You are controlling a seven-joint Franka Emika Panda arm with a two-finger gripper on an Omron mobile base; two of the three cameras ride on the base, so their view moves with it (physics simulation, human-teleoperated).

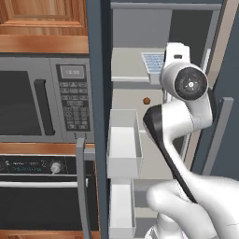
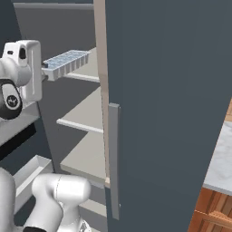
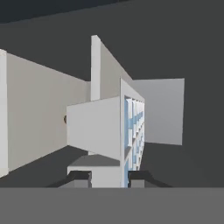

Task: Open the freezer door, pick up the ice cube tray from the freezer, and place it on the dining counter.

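The freezer door (image 1: 98,93) stands swung open on the left, its white bins (image 1: 123,140) facing inward. Inside the freezer (image 1: 135,60), light grey shelves show. The pale-blue and white ice cube tray (image 2: 65,61) sticks out level from my gripper (image 2: 45,71) at the height of the top shelf, at its front edge. In the left base view the ice cube tray (image 1: 153,63) shows just left of the white hand. In the hand view my gripper (image 3: 109,177) is shut on the ice cube tray (image 3: 131,131), seen edge-on between the fingertips.
A microwave (image 1: 42,100) and an oven (image 1: 37,186) stand left of the open door. The plain slate-grey door (image 2: 158,113) with its bar handle (image 2: 113,158) stays closed on the right. A marble top (image 2: 220,161) shows beyond it; whether it is the dining counter I cannot tell.
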